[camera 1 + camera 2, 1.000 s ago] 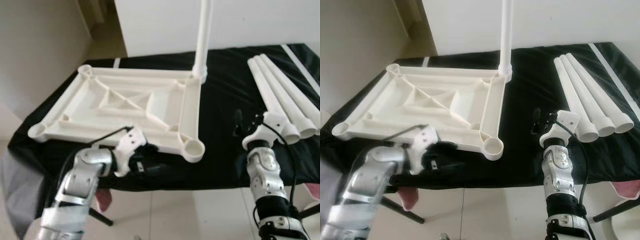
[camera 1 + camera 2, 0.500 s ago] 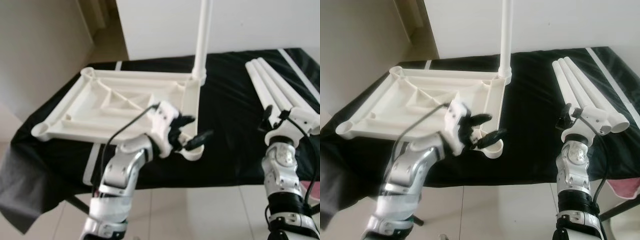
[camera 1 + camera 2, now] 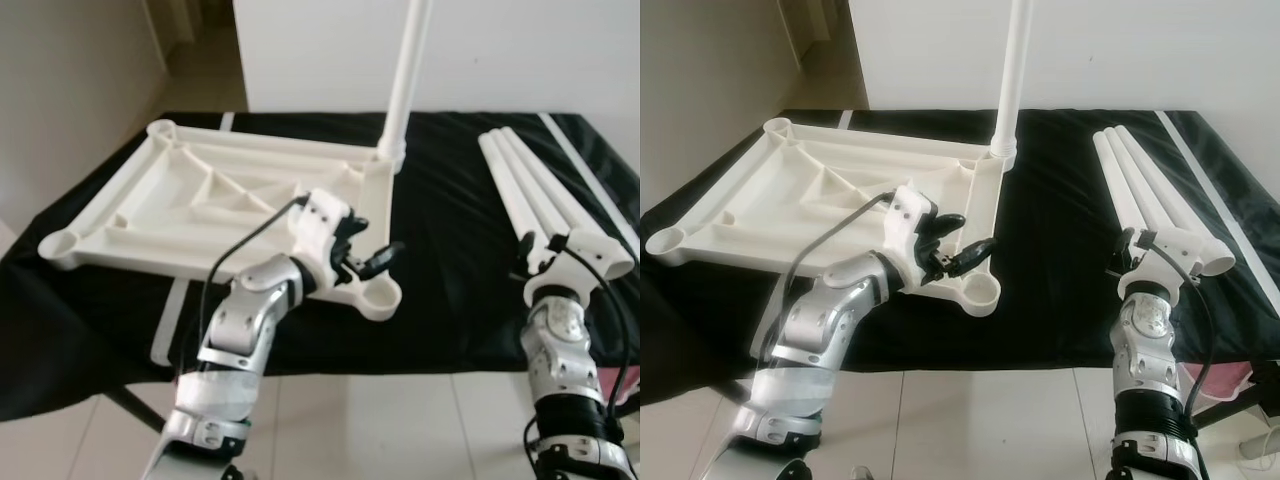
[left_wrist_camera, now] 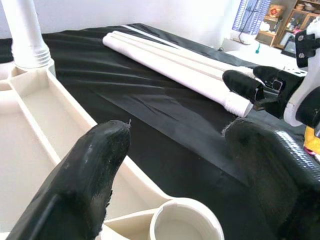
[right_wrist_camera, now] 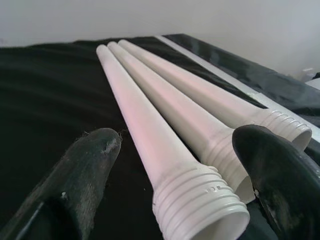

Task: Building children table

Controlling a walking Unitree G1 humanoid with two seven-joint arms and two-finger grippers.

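Left jaws (image 3: 368, 258) now over tabletop (image 3: 200, 205)

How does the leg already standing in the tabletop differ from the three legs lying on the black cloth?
The fitted leg stands upright, its lower end seated in the far right corner socket of the upturned tabletop; the three loose legs lie flat side by side on the black cloth, joined to nothing. The loose legs' threaded ends point toward the robot, with the right hand open around the nearest one. All four are white tapered plastic tubes.
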